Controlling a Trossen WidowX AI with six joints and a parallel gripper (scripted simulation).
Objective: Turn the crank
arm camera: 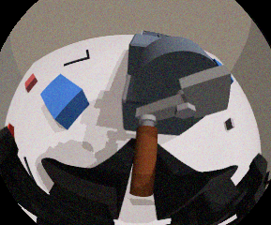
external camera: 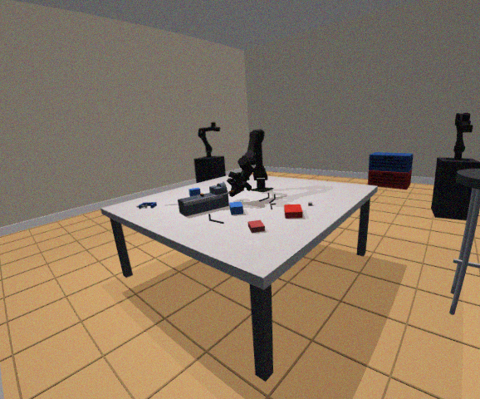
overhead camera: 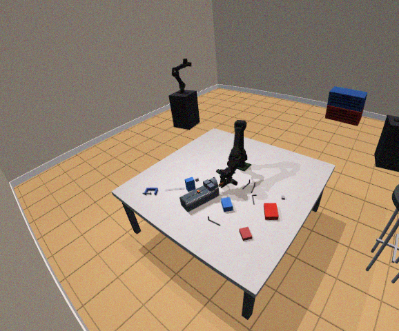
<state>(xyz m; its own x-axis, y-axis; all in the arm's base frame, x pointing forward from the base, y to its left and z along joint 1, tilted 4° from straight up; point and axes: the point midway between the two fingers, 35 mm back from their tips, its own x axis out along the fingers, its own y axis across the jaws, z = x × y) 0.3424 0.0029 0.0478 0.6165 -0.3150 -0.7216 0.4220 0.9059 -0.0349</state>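
Black fingers clamped on brown cylindrical crank handle [arm camera: 145, 157]; grey crank arm [arm camera: 201, 90] and dark round hub just beyond, blue cube [arm camera: 64, 100] left on white desk [arm camera: 111, 66].

The arm [overhead camera: 237, 145] is showing matte black, rounded segments, rising from a small green base plate [overhead camera: 246, 166].
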